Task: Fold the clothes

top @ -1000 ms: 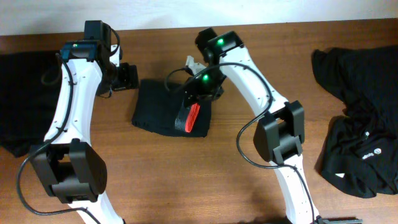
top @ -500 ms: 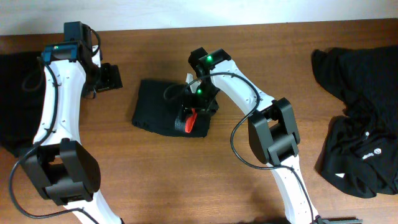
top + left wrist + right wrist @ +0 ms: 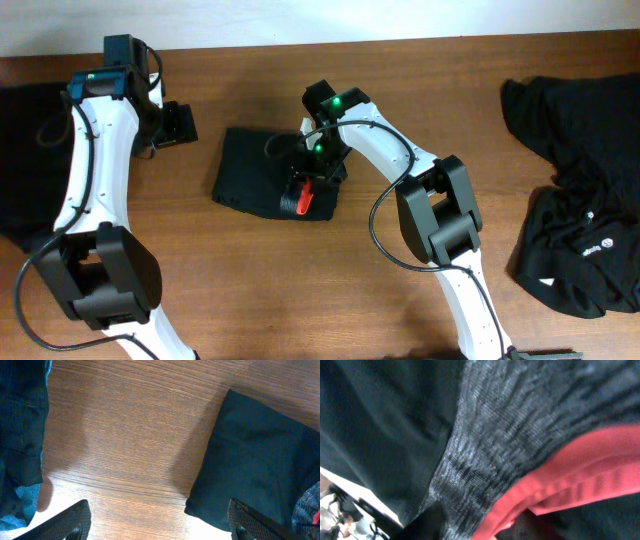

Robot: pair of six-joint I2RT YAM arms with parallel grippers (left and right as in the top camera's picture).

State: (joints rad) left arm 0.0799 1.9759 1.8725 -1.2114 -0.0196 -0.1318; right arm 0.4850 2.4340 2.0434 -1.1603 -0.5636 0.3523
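Black folded trousers (image 3: 262, 178) lie mid-table on the wooden table (image 3: 300, 290), with the red-edged grey waistband (image 3: 305, 197) at their right end. Right gripper (image 3: 312, 172) is right at that waistband. Its wrist view is all fabric, so can't tell if it is pinching or apart. Left gripper (image 3: 160, 522) hangs over bare wood just left of the trousers, fingers (image 3: 75, 519) spread wide, holding nothing. Loose black garments (image 3: 580, 190) are heaped at the right edge, and another black garment (image 3: 30, 170) is at the left edge.
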